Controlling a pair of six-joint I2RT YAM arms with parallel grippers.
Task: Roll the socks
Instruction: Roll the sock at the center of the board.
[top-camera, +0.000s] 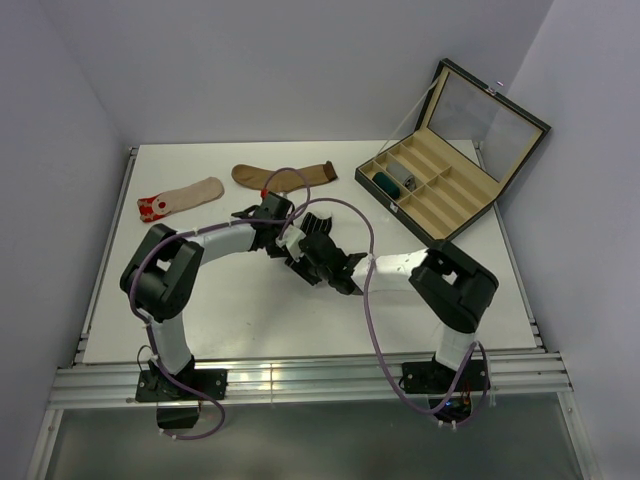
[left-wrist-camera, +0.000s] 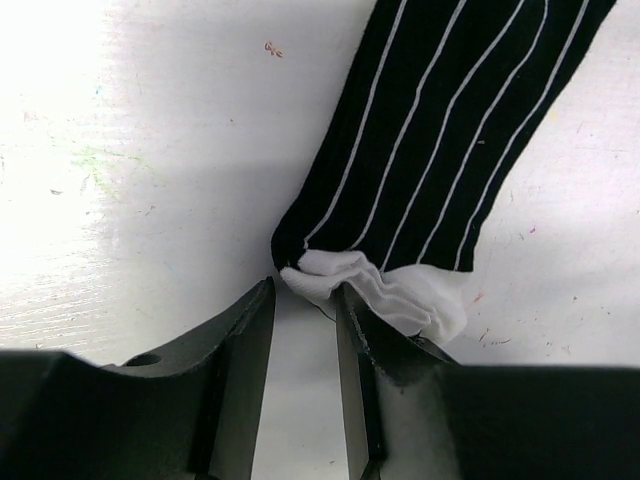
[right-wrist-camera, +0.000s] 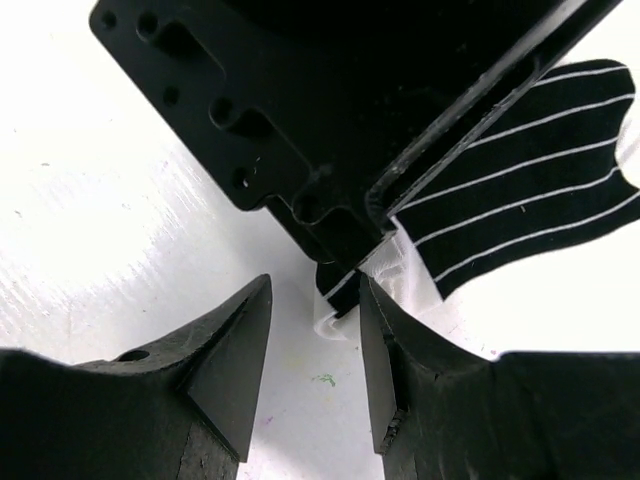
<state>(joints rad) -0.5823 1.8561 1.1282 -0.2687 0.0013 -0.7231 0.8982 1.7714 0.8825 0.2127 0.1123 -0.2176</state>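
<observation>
I have both arms brought together over the middle of the bench (left-wrist-camera: 150, 150), tips almost meeting. My left pincer (left-wrist-camera: 304, 295) stands narrow, its jaws a little apart with bare bench showing in the gap. The black sock with white stripes (left-wrist-camera: 450, 130) lies flat just ahead of it, running away and off to its right. The sock's white end (left-wrist-camera: 400, 290) is bunched up right at the tips, touching the right finger (left-wrist-camera: 350, 330). I cannot tell whether any fabric is nipped.

My right pincer (right-wrist-camera: 315, 290) is also narrow and holds nothing between its jaws. The same sock lies ahead of it and to its right, and a fold of the white end sits against its right fingertip. The left pincer's black body fills the view just beyond it.

Past both pincers, toward the far edge of the bench, a plain brown sock (top-camera: 285, 175) lies flat. A beige red-toed sock (top-camera: 180, 197) lies farther to their left. Well off to their right stands an open divided case (top-camera: 490, 115). A dark teal roll (top-camera: 384, 182) and a grey roll (top-camera: 402, 175) sit at the end of the case nearest the pincers.
</observation>
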